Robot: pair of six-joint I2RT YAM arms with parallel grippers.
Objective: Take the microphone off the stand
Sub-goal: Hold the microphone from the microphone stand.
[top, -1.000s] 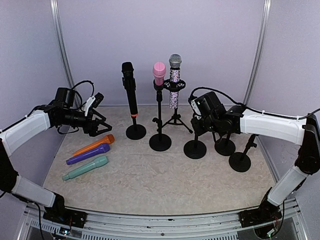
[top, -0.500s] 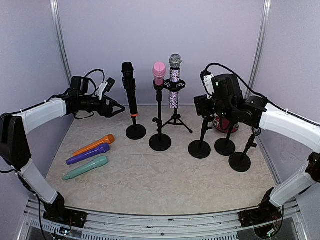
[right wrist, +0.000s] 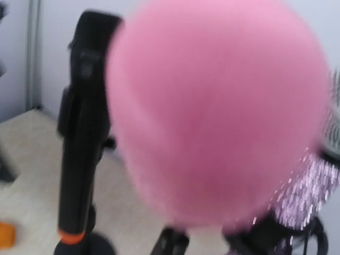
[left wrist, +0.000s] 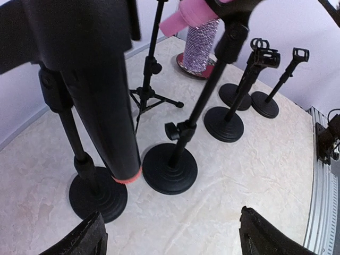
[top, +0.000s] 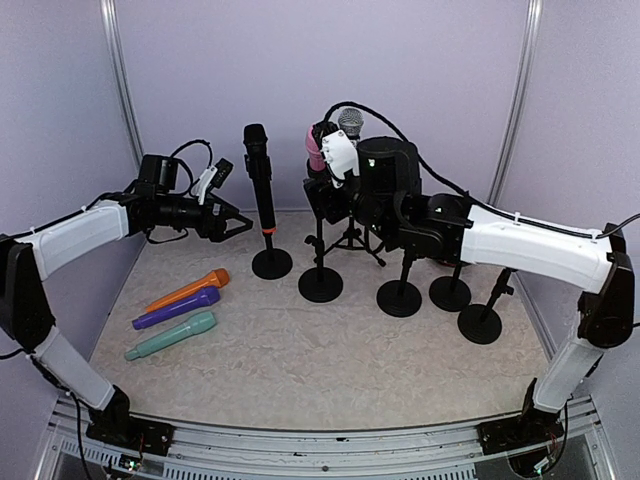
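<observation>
A black microphone (top: 260, 180) with an orange ring stands in a round-based stand (top: 272, 263); it also shows in the left wrist view (left wrist: 90, 79). My left gripper (top: 238, 222) is open and empty just left of it, its fingertips (left wrist: 90, 236) wide apart. A pink microphone (top: 315, 150) sits in the middle stand (top: 320, 284). My right gripper (top: 325, 188) is right at its head, which fills the right wrist view (right wrist: 223, 106) and hides the fingers. A sparkly microphone (top: 349, 122) stands behind on a tripod.
Orange (top: 190, 290), purple (top: 178, 307) and teal (top: 172, 335) microphones lie on the table at the left. Three empty stands (top: 400, 298) (top: 450, 293) (top: 481, 323) are at the right under my right arm. The tripod legs (top: 352, 238) spread behind the middle stand.
My right arm has swung up and left from the empty stands to the pink microphone's head. My left gripper rose and moved right toward the black microphone.
</observation>
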